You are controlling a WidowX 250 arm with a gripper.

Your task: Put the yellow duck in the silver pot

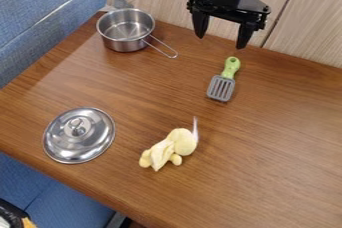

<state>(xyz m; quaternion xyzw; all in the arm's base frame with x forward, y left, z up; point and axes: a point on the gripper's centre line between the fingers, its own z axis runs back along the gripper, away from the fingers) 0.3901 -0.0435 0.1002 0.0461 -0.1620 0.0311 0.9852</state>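
My gripper (221, 38) hangs over the back of the table at the top of the camera view, open, its two fingers pointing down with nothing between them. The yellow duck (171, 148), a soft plush with a pale tag, lies on the table near the front edge, below and to the left of the gripper and well apart from it. At the back left stands the silver pot (125, 32), upright and uncovered, its wire handle pointing toward the lower right.
A silver lid (79, 135) with a knob lies at the left front, left of the duck. A spatula (222, 87) with a green handle lies just in front of the gripper. The wooden table (280, 137) meets a panelled wall behind; blue seats flank its left side.
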